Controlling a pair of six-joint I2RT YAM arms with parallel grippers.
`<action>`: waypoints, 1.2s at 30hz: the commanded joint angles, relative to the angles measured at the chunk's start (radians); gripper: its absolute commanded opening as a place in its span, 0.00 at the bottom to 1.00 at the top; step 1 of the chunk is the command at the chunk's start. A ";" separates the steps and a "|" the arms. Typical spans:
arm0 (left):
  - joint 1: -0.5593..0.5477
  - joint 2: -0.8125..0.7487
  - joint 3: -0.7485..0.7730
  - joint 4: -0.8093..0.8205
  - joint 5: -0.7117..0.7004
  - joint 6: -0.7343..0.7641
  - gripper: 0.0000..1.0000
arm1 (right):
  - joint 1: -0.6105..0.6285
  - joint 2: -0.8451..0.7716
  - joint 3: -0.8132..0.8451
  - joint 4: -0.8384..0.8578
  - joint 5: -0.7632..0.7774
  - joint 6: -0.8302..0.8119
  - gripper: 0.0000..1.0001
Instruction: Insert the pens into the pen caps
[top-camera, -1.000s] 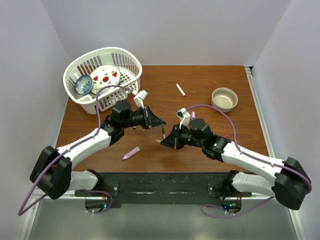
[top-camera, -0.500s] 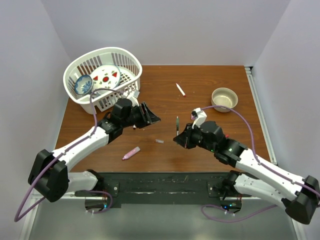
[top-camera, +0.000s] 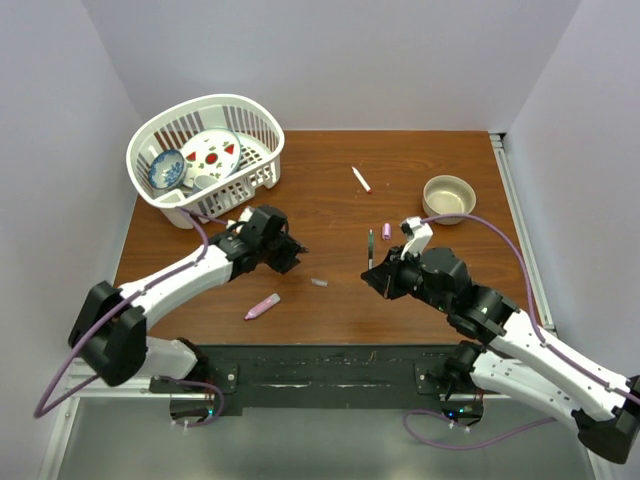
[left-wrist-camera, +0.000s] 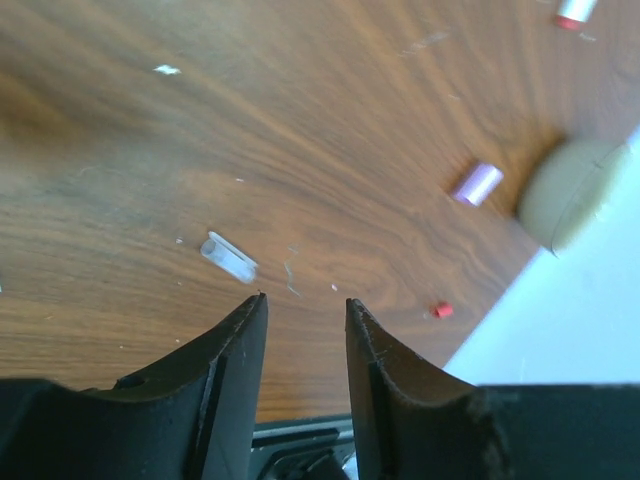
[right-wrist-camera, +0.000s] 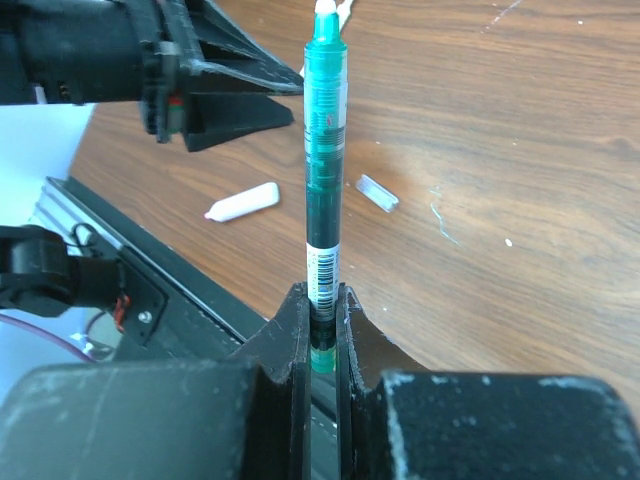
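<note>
Pens are spread over a wooden worktop. At the left, a pink pen is lying loose. The left hand is hanging over the wood, its jaws slightly parted and empty, with a clear cap lying just ahead. Right of centre, the right hand is pinching a green pen by one end, the barrel sticking straight out past the fingertips. A pink cap and a white pen are lying beyond. The pen is probably light, stiff and slick, so taking hold nearer mid-barrel would likely steady it.
</note>
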 joint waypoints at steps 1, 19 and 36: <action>-0.037 0.133 0.067 -0.030 -0.050 -0.117 0.41 | -0.004 -0.019 0.001 -0.014 0.035 -0.056 0.00; -0.102 0.417 0.222 -0.171 -0.028 -0.174 0.34 | -0.002 -0.104 -0.014 -0.050 0.124 -0.097 0.00; -0.162 0.380 0.319 -0.291 -0.232 -0.022 0.33 | -0.004 -0.085 0.001 -0.053 0.144 -0.111 0.00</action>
